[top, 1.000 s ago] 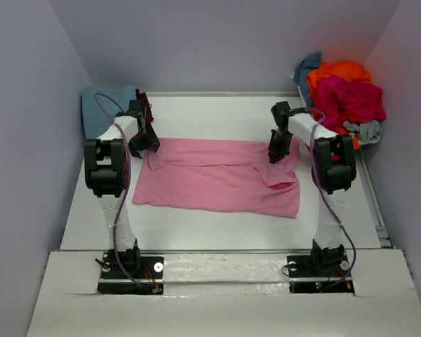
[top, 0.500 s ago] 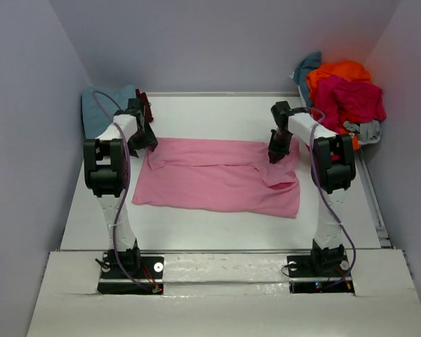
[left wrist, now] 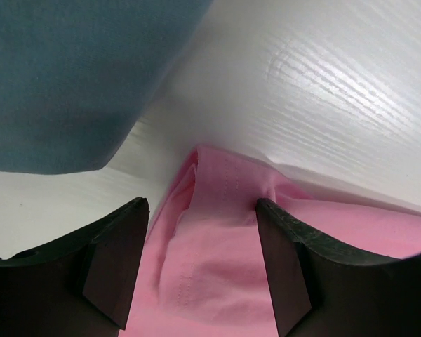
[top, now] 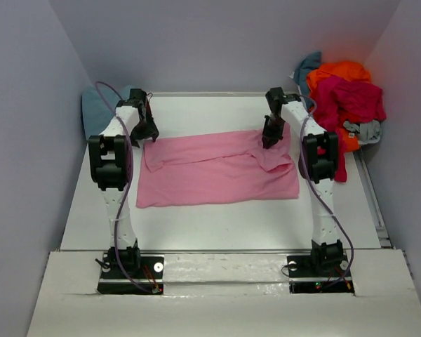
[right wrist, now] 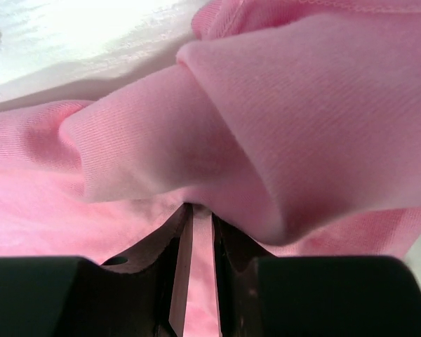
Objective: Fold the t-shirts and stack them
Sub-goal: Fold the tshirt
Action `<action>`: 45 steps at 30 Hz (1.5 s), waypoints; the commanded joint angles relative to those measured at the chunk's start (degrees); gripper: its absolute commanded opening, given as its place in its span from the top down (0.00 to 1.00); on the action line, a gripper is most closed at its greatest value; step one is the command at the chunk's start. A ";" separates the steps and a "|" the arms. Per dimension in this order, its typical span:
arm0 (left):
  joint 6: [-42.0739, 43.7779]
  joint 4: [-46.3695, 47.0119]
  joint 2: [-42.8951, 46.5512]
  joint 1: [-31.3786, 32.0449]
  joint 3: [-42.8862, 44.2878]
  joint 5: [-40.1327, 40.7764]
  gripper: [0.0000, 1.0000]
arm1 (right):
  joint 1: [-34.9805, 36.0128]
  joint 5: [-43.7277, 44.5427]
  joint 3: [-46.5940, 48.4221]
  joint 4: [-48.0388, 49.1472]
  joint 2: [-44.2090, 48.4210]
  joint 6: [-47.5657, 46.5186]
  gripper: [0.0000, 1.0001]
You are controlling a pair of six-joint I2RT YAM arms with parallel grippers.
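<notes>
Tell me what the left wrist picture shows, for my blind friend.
The left tool hangs open over a bunched edge of the pink t-shirt on the white table. A blue t-shirt lies at upper left.

From above you can make out the tips of the left tool (top: 146,133), but you can't make out those of the right tool (top: 269,137) — too small and dark. In the right wrist view the pink t-shirt (right wrist: 288,105) runs off every edge, and a fold hides where the tool bites. The blue t-shirt (left wrist: 63,77) is cut off top and left. In the pile (top: 344,91) the shirts overlap — count unclear.
</notes>
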State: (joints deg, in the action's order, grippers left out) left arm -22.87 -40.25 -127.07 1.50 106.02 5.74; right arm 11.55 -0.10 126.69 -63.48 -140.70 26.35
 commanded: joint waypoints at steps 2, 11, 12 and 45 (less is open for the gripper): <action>0.63 -2.20 2.87 1.23 2.62 0.59 0.26 | -0.13 -1.31 1.11 -0.68 -0.63 -0.86 0.77; -0.15 -2.03 9.81 6.76 -1.68 0.50 0.26 | -0.13 -0.52 -8.30 2.84 3.51 -0.86 0.77; -0.33 -1.76 10.52 7.63 -2.30 0.42 0.26 | -0.13 -0.43 -9.09 3.01 3.85 -0.77 0.77; -1.74 -2.03 -4.94 10.37 3.39 -1.34 0.26 | -0.13 -0.96 -5.42 3.90 1.49 -0.42 0.77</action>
State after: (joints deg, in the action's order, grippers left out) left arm -23.70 -40.64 -127.17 11.99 102.24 3.97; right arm 11.53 -1.10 117.69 -58.61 -135.94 26.33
